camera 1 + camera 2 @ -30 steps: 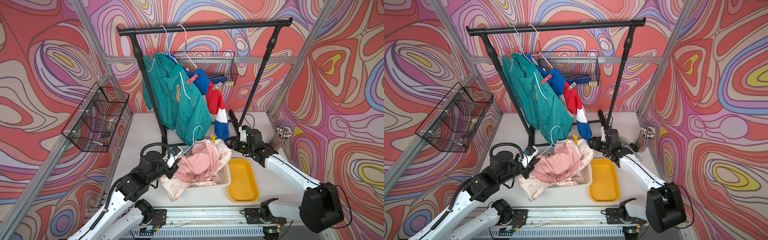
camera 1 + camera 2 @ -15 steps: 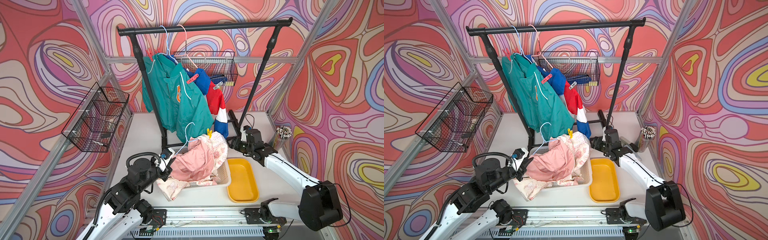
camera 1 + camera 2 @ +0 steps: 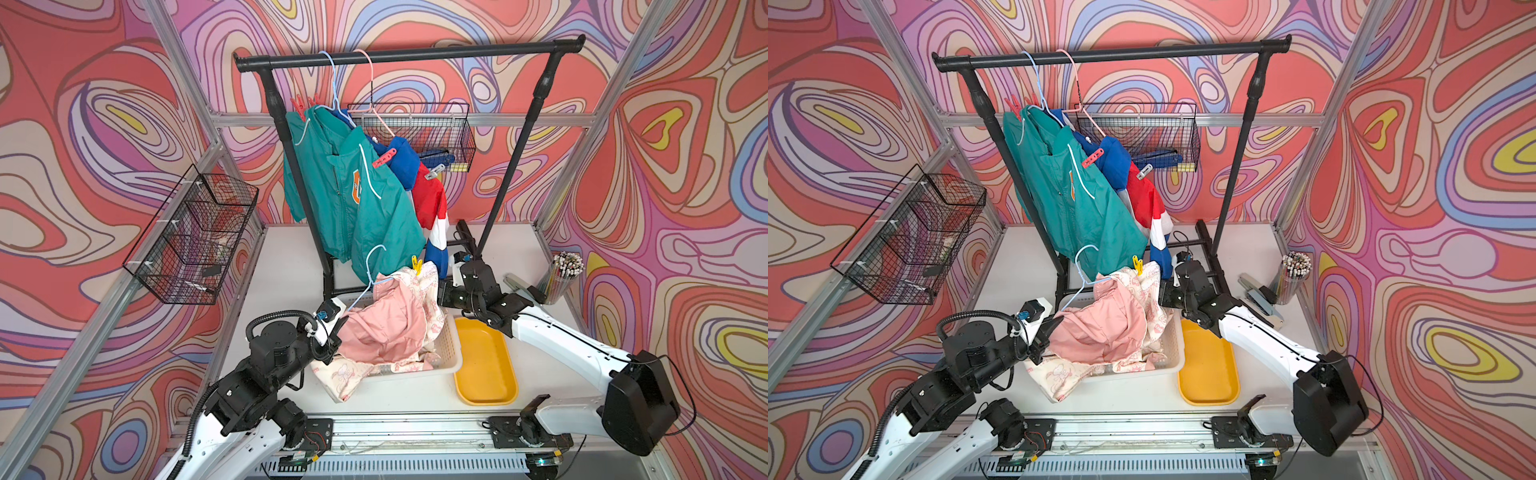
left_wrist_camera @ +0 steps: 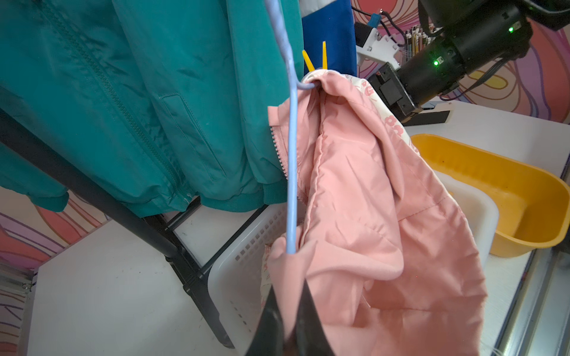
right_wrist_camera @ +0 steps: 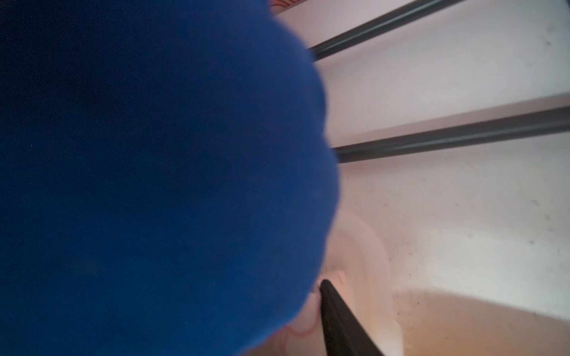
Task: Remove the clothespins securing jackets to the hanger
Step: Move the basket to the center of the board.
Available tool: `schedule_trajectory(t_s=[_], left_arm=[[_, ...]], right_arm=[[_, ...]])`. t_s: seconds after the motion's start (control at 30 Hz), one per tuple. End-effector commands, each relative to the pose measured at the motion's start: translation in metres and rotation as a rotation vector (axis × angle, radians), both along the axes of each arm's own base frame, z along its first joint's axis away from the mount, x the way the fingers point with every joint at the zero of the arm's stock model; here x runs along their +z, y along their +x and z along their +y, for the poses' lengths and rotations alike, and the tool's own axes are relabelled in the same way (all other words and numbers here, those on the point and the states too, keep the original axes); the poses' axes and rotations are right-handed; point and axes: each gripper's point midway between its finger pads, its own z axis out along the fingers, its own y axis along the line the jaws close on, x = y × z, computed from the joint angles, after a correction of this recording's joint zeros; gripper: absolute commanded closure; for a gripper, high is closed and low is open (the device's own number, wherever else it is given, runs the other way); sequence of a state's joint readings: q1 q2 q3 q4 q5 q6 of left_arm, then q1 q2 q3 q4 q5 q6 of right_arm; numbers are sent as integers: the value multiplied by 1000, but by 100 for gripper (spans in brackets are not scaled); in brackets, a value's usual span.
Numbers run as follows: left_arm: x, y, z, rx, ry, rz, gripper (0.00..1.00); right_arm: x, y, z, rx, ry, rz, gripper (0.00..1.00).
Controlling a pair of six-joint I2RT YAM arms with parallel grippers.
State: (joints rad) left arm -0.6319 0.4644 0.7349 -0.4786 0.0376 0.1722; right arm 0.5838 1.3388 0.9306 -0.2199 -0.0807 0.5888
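Observation:
A pale pink jacket point(image 3: 390, 320) on a light-blue hanger point(image 3: 371, 266) lies heaped over a white basket point(image 3: 451, 353). A yellow clothespin point(image 3: 417, 264) stands clipped at its top, also seen in the left wrist view point(image 4: 315, 60). My left gripper point(image 4: 288, 308) is shut on the pink jacket's fabric beside the hanger's end. My right gripper point(image 3: 441, 296) is against the jacket's right side. Only one finger point(image 5: 336, 311) shows; a blue sleeve hides the other. On the rack hang a teal jacket point(image 3: 353, 199) and a blue-red-white jacket point(image 3: 432, 199), with red point(image 3: 298, 104), coral point(image 3: 384, 158) and grey point(image 3: 434, 171) clothespins.
The black rack point(image 3: 407, 54) stands across the back, its feet on the table. A yellow tray point(image 3: 484, 365) lies right of the basket. Wire baskets hang at the left wall point(image 3: 195, 237) and behind the rack point(image 3: 419, 133). A pencil cup point(image 3: 561, 276) and stapler point(image 3: 1258, 299) sit far right.
The pink jacket's top with the yellow clothespin has risen slightly. My right gripper has moved left, up against the jacket. My left gripper has kept hold of the fabric.

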Motion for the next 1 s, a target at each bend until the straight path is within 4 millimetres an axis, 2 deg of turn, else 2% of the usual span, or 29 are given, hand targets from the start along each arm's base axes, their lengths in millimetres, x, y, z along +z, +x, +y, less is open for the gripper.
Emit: schedule_trajectory(t_s=[0.0, 0.17, 0.27, 0.4, 0.5, 0.6, 0.77, 0.83, 0.97], left_arm=[[21, 2, 2, 13, -41, -73, 100], [18, 2, -1, 0, -30, -62, 100], [14, 5, -7, -13, -28, -44, 100], [8, 12, -17, -30, -27, -9, 100], [8, 16, -24, -47, -38, 4, 100], [8, 20, -30, -57, -44, 0, 100], [2, 27, -41, -76, -44, 21, 100], [-4, 30, -48, -94, -30, 42, 100], [1, 38, -63, -110, -24, 7, 100]], right_arm=[[2, 0, 14, 19, -7, -15, 57], [-25, -3, 21, 23, 24, 52, 62], [-47, -5, 19, 8, 16, 88, 63], [-65, -2, 14, -19, -15, 109, 65], [-80, 2, 1, -58, -22, 146, 66], [-90, 7, -22, -116, -23, 170, 66], [-95, 22, -56, -193, -66, 165, 66], [-98, 29, -64, -200, -54, 170, 66], [-93, 44, -72, -215, -98, 125, 65]])
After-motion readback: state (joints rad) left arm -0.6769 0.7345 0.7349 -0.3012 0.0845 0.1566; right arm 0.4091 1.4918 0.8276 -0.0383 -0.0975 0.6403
